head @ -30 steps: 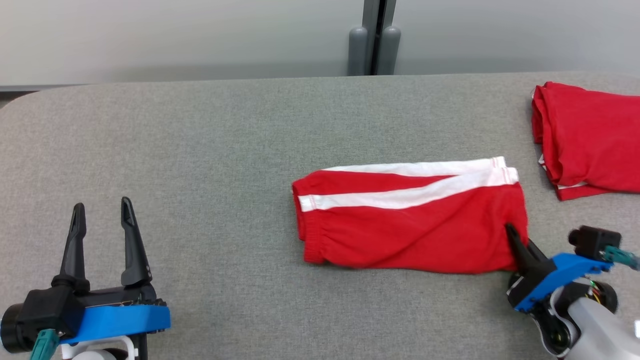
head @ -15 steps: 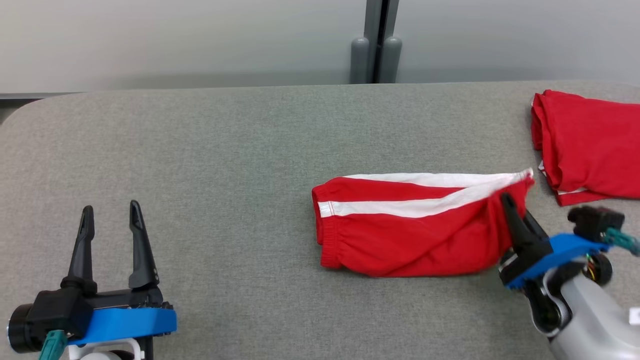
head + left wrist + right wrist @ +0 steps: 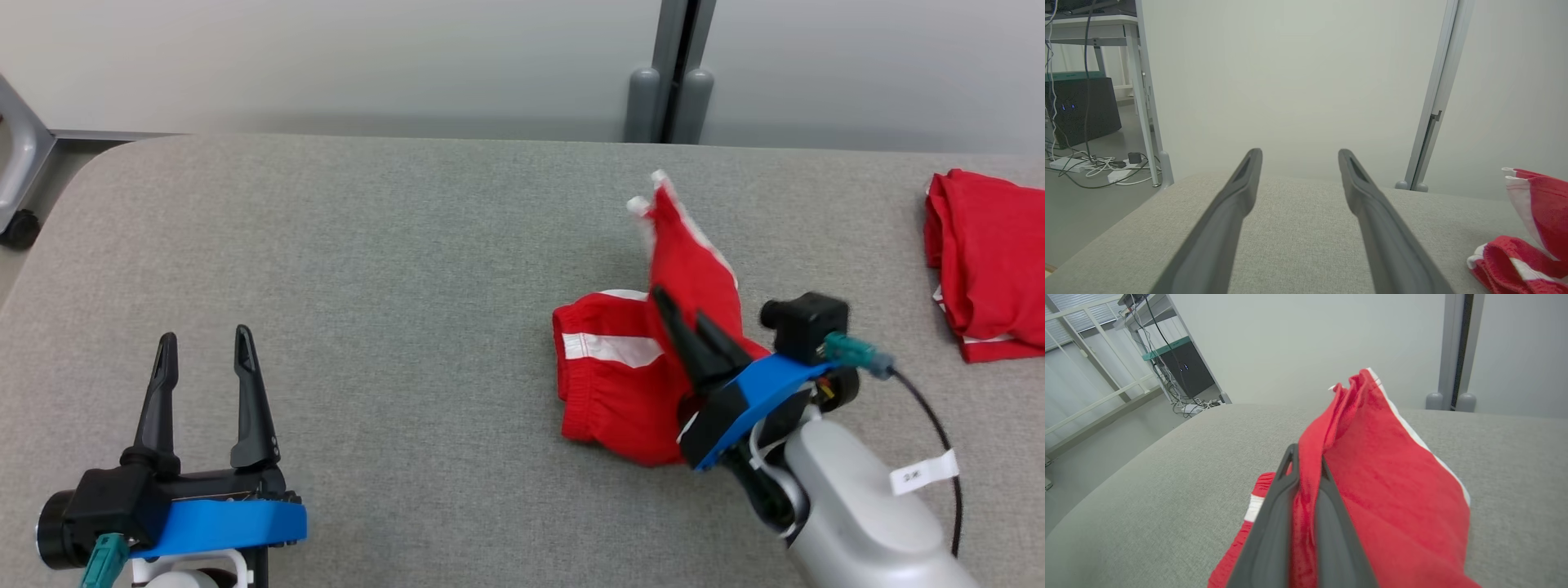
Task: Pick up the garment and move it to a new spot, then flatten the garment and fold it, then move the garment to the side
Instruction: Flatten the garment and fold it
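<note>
A: Nearest the robot, 7 o'clock in the head view?

B: Left gripper (image 3: 204,333), well above the grey table (image 3: 408,269). Fingers spread wide, nothing between them, tips pointing to 12.

A: The other side?

B: Right gripper (image 3: 678,306), at 4 o'clock, angled toward 11. Fingers pinched narrow on the garment (image 3: 620,384). The right wrist view shows red cloth squeezed between them.

A: Garment position?

B: Red shorts with a white stripe, right of centre, between 3 and 4 o'clock. The gathered end lies bunched on the table at the right gripper's 9 o'clock. The pinched end is lifted off the surface and stands up as a flap toward 12, with a white hem at its tip.

A: Beyond that?

B: Second red cloth (image 3: 988,261), folded, at 3 o'clock by the picture's edge. It lies on the table, well apart from the shorts.

A: Farthest?

B: The table's far edge, then a pale wall with a grey upright post (image 3: 671,82) at 1 o'clock. A metal frame leg (image 3: 24,155) on a caster at 10 o'clock, off the table's rounded corner.
</note>
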{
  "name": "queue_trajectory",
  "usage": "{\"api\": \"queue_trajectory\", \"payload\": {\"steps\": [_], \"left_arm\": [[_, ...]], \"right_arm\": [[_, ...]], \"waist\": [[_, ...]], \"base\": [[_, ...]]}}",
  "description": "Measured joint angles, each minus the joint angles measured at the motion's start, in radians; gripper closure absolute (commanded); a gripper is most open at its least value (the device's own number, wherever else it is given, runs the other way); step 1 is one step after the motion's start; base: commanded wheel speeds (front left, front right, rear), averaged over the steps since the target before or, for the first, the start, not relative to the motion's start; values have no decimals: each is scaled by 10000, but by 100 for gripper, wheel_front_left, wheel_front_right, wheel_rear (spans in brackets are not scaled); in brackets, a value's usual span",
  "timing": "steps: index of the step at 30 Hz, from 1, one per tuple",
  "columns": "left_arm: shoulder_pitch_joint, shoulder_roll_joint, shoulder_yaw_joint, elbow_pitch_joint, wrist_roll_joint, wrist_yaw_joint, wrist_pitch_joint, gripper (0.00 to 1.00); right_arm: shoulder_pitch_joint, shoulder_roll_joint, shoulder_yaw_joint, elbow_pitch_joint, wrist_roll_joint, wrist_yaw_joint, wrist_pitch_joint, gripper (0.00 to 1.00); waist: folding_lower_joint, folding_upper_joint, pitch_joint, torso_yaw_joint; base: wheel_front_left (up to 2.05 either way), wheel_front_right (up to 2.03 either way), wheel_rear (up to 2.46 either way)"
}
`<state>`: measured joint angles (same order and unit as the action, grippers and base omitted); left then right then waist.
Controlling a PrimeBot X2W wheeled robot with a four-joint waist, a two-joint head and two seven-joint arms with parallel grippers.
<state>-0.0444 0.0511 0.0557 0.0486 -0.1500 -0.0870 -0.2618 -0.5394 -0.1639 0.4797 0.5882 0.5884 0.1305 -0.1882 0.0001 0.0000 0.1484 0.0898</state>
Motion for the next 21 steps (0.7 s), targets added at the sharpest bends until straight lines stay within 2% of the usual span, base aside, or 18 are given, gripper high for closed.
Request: {"api": "queue_trajectory", "payload": {"steps": [6, 13, 14, 15, 16, 17, 18, 21], "left_arm": [[9, 0, -21, 6, -84, 69, 0, 0], [13, 0, -67, 35, -123, 105, 0, 0], [13, 0, -79, 44, -144, 117, 0, 0], [12, 0, -102, 54, -148, 119, 0, 0], [11, 0, -119, 59, -148, 119, 0, 0], [10, 0, -125, 59, -148, 119, 0, 0], [8, 0, -127, 75, -144, 117, 0, 0], [11, 0, -113, 134, -104, 96, 0, 0]], "right_arm": [[732, 215, 740, -401, -176, 0, 245, 100], [1346, 412, 1127, -395, -165, 0, 265, 100], [1383, 424, 1221, -330, -255, 0, 180, 92], [1400, 428, 1294, -293, -347, 0, 105, 59], [1412, 449, 1363, -291, -336, 0, 59, 56], [1442, 491, 1429, -299, -326, 0, -8, 13], [1497, 535, 1478, -311, -347, 0, -92, 0], [1639, 546, 1693, -445, -416, 0, -299, 0]], "waist": [[0, 0, 7, 166], [0, 0, 46, 189], [0, 0, 44, 188], [0, 0, 37, 189], [0, 0, 29, 186], [0, 0, 16, 174], [0, 0, -5, 166], [0, 0, -91, 99]], "base": [[0, 0, 0], [0, 0, 0], [0, 0, 0], [0, 0, 0], [0, 0, 0], [0, 0, 0], [0, 0, 0], [0, 0, 0]]}}
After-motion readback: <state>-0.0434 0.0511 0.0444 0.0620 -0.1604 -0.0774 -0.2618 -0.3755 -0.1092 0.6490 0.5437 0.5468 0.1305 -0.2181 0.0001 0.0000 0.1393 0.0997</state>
